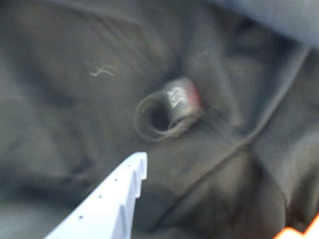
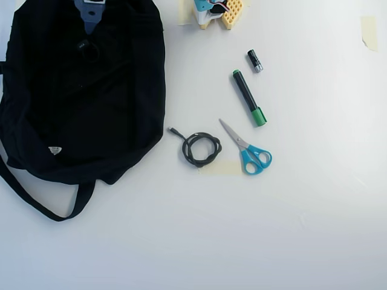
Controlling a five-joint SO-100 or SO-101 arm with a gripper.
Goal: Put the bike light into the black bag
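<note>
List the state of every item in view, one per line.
bike light: lying on the black fabric, released.
black bag: slumped flat on the table, strap trailing.
gripper: above the bag, holding nothing; opening unclear.
scissors: closed.
green marker: capped.
coiled cable: looped, loose end out.
battery: lying loose.

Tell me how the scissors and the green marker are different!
The scissors have shiny metal blades and blue loop handles; the marker is a straight black stick with green ends. The scissors lie nearer the coiled cable; the marker lies nearer the battery. Both rest flat on the white table.
</note>
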